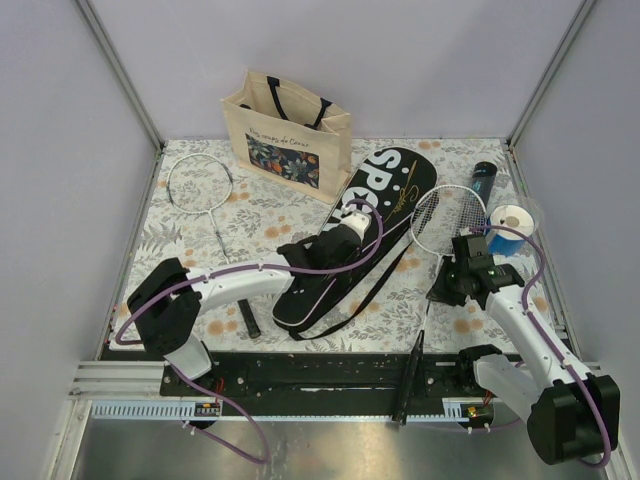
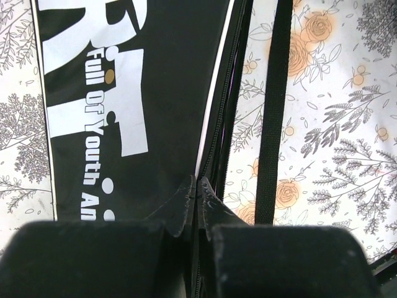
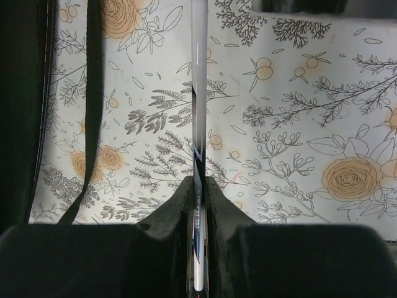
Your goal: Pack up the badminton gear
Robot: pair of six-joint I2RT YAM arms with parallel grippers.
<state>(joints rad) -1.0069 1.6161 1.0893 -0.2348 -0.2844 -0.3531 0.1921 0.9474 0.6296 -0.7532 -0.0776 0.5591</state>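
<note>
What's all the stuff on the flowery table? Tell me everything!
tote bag: one, beige, back middle.
cover: one, black with white letters, centre.
left racket: one, pale frame, back left.
right racket: one, pale frame, right of cover.
tube: one, black, back right.
roll: one, blue and white, right edge.
tablecloth: one, flowery, under everything.
left tool: one, black, shut on cover's edge.
right tool: one, black, shut on right racket's shaft.

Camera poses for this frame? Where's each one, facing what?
Top external: above, behind the bases, facing down at table; left arm, right arm show.
Left wrist: facing down past left gripper, shut on cover edge.
Right wrist: facing down past right gripper, shut on racket shaft.
Both wrist views share the cover and its strap.
</note>
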